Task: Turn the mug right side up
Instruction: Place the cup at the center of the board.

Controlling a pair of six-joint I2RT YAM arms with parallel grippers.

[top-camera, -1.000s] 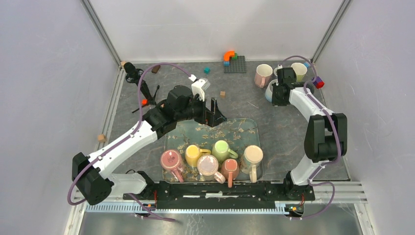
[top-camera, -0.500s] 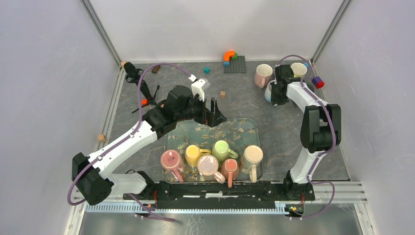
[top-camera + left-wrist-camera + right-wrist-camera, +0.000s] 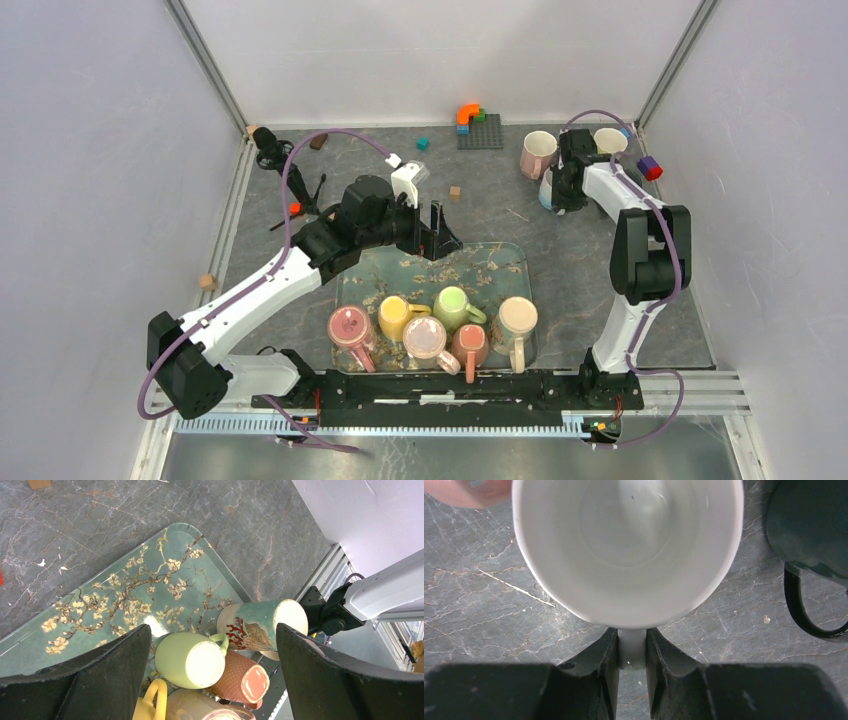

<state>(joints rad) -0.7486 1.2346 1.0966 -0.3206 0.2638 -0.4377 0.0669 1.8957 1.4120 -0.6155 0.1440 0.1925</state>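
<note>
In the right wrist view, a white mug (image 3: pixel 629 545) stands mouth up on the grey table, its empty inside facing the camera. My right gripper (image 3: pixel 632 647) is shut on the mug's handle, one finger on each side. From above, the right gripper (image 3: pixel 562 188) covers most of that mug (image 3: pixel 546 188) at the back right. My left gripper (image 3: pixel 437 232) hangs open over the far edge of the floral tray (image 3: pixel 500 262), with nothing between its fingers (image 3: pixel 100 675).
Several mugs crowd the tray's near side, among them a green one (image 3: pixel 192 660) and a seashell one (image 3: pixel 260 625). A pink mug (image 3: pixel 538 152) and a cream mug (image 3: pixel 610 140) stand beside the held mug, and a black mug (image 3: pixel 809 525) lies close on its right. Toy blocks (image 3: pixel 478 125) sit at the back.
The right arm's wrist has shifted slightly left and toward the back with the mug, and its elbow has drawn in. The left arm has not moved.
</note>
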